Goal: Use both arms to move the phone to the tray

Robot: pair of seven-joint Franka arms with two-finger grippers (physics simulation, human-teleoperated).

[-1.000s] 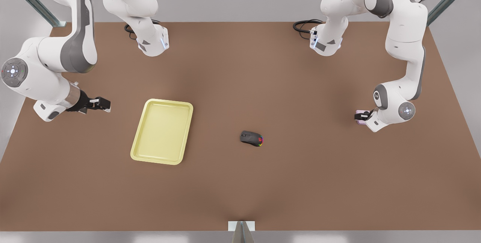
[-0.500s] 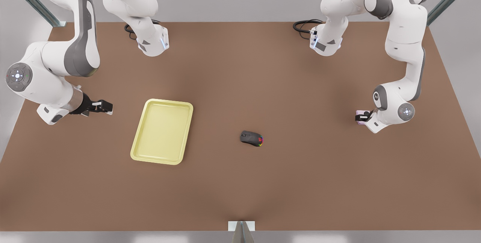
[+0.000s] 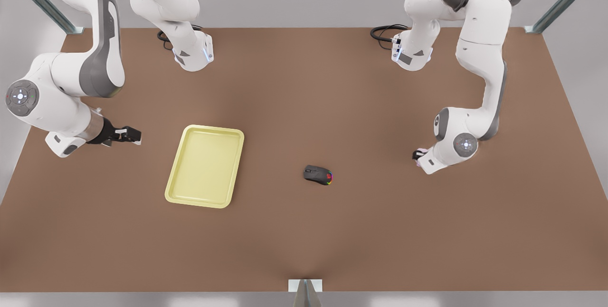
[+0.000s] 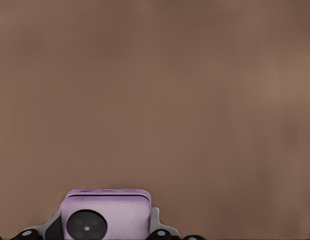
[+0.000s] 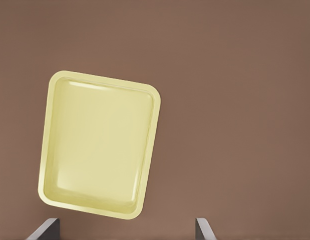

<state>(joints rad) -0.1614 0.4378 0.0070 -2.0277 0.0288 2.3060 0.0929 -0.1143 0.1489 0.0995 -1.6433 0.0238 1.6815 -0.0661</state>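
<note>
Tabletop (image 3: 304, 231): brown, flat surface carrying every item listed below; grey surround beyond its edges.
Arms: two white jointed arms with grey joint panels, one at each side of the front view, each base mounted at the far edge of the tabletop.
Tray (image 3: 205, 166): pale yellow, shallow, rectangular, rounded corners, raised rim; lies flat on the tabletop toward the front view's left; nothing in it. Seen also from the right wrist view (image 5: 98, 144), below and ahead of that camera.
Computer mouse (image 3: 318, 175): black with coloured lights at one end; rests on the tabletop between the tray and the arm at the front view's right, apart from both.
Right pincer (image 3: 129, 134): black, on the arm at the front view's left; hangs beside the tray's outer long side, not touching it. Fingers spread wide with nothing between them; their two grey tips (image 5: 44, 230) frame the right wrist view.
Left pincer (image 3: 418, 156): black, on the arm at the front view's right, largely hidden under the wrist; well apart from the tray, past the mouse. Closed upon the phone.
Phone (image 4: 107, 215): pale lilac slab, one black round lens showing; clamped between the left pincer's fingers, bare tabletop beyond it.
</note>
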